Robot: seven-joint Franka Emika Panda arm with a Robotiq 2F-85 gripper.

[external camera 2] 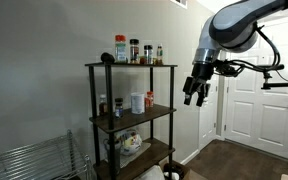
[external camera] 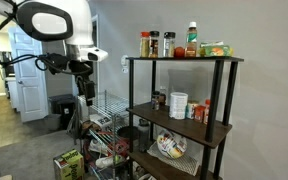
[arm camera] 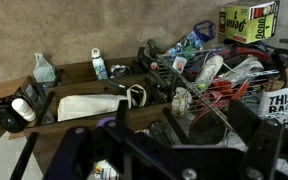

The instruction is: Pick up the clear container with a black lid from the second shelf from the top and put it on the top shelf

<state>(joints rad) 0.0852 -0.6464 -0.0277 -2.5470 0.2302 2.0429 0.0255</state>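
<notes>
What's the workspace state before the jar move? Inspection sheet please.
Surface: second shelf from the top crowded; top shelf holds a row of bottles.
Job's things: clear container with a black lid upright beside white tub.
Clutter: red-lidded jars; round colourful item on the third shelf from the top.
End effector: looks open, empty, apart from shelves.
Cables: black cable loops along arm.
Surroundings: chrome wire rack; white door.

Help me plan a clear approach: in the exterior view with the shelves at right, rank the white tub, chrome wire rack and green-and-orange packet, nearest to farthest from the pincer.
From the pincer:
1. Chrome wire rack, just below it, low left.
2. White tub, on the second shelf from the top.
3. Green-and-orange packet, far end of the top shelf.
</notes>
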